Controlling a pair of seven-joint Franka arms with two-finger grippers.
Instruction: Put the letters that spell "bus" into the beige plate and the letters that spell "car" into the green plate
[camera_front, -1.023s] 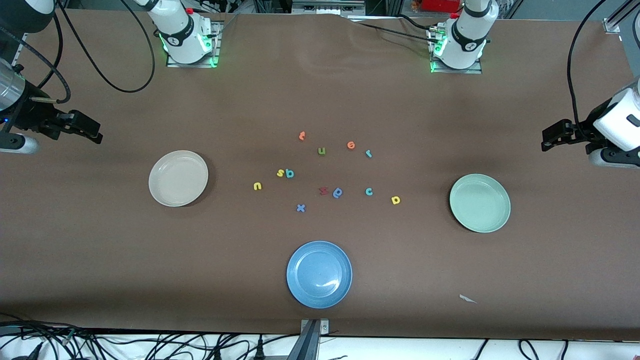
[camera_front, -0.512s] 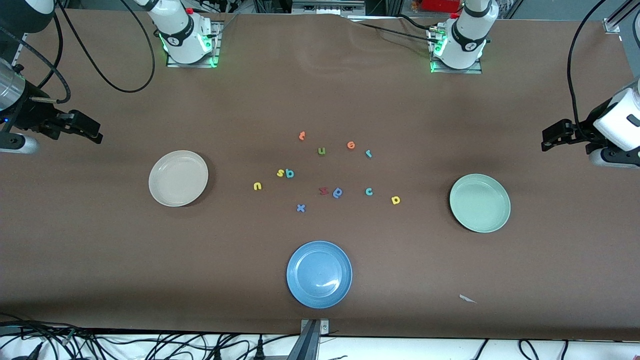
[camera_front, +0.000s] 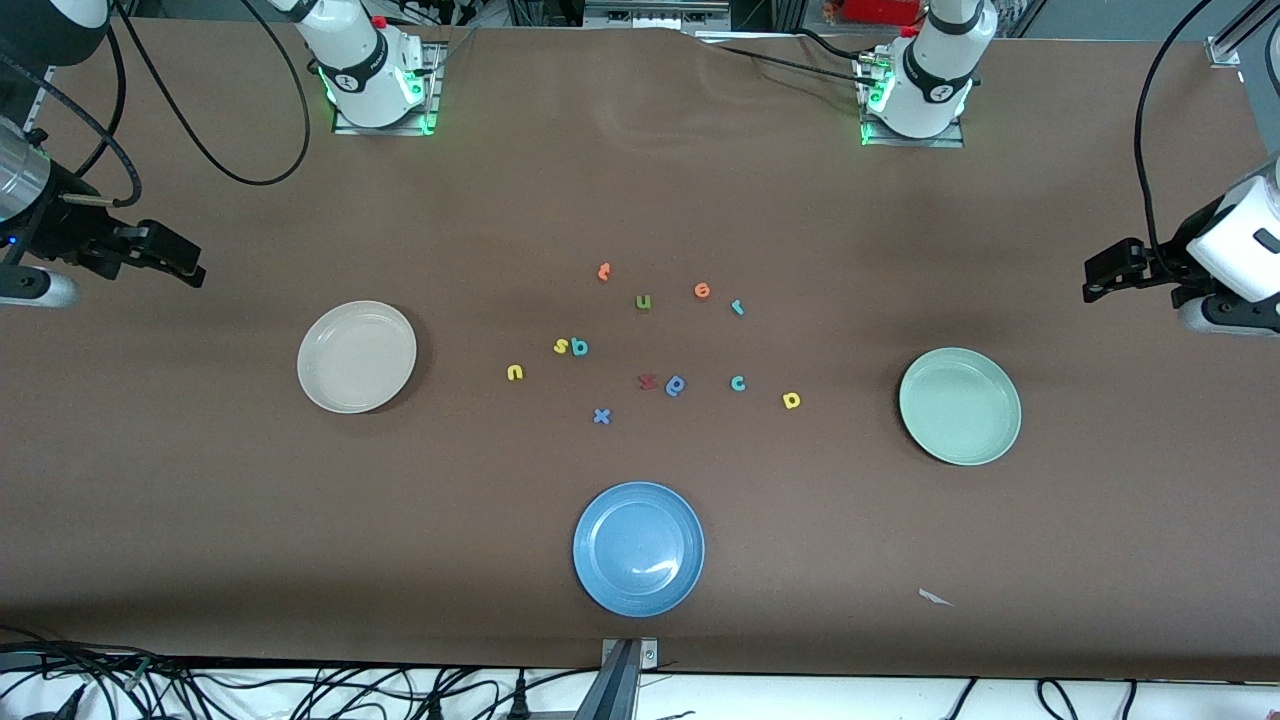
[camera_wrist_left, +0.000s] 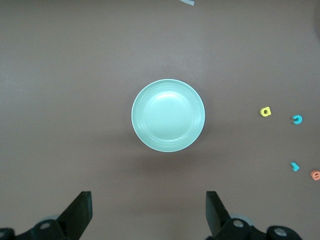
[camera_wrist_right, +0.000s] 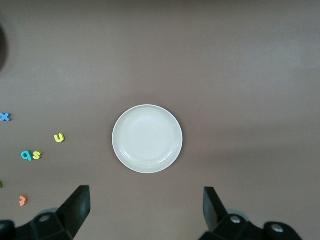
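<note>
The beige plate (camera_front: 357, 357) (camera_wrist_right: 147, 139) lies empty toward the right arm's end, the green plate (camera_front: 960, 406) (camera_wrist_left: 168, 115) empty toward the left arm's end. Between them lie the yellow "u" (camera_front: 515, 372), the yellow "s" (camera_front: 561, 347) touching the teal "b" (camera_front: 579, 347), the teal "c" (camera_front: 738, 383), the yellow "a" (camera_front: 791, 400) and the teal "r" (camera_front: 737, 307). My right gripper (camera_front: 190, 270) (camera_wrist_right: 146, 207) hangs open over bare table beside the beige plate. My left gripper (camera_front: 1095, 282) (camera_wrist_left: 148, 210) hangs open over bare table beside the green plate. Both hold nothing.
A blue plate (camera_front: 638, 549) sits nearest the front camera. Mixed in with the task letters are two orange letters (camera_front: 603, 271), an olive "u" (camera_front: 643, 302), a dark red letter (camera_front: 647, 381), a blue looped letter (camera_front: 675, 385) and a blue "x" (camera_front: 601, 416). A white scrap (camera_front: 935, 597) lies near the front edge.
</note>
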